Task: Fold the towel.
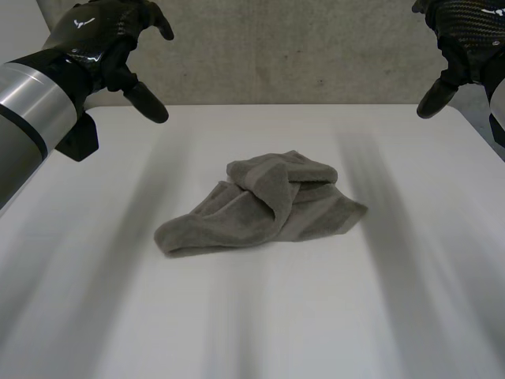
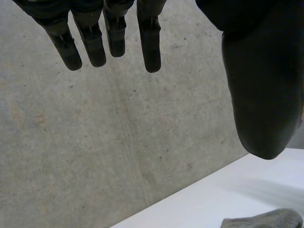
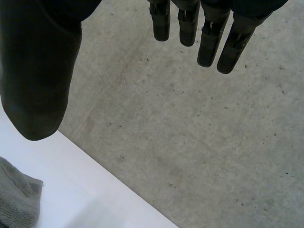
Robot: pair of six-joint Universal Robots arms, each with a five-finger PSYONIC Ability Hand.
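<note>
White table [image 1: 442, 316], grey concrete surface [image 1: 316, 55] beyond it — faintly speckled

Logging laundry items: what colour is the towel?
Plain grey-brown, no pattern; the towel shows best in the head view.

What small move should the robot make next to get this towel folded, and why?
Probably lower both hands toward the towel. It lies crumpled in a heap at the middle of the table, so it likely needs spreading first, while the left hand and the right hand hang raised toward the far side, apart from it, both open and holding nothing.
</note>
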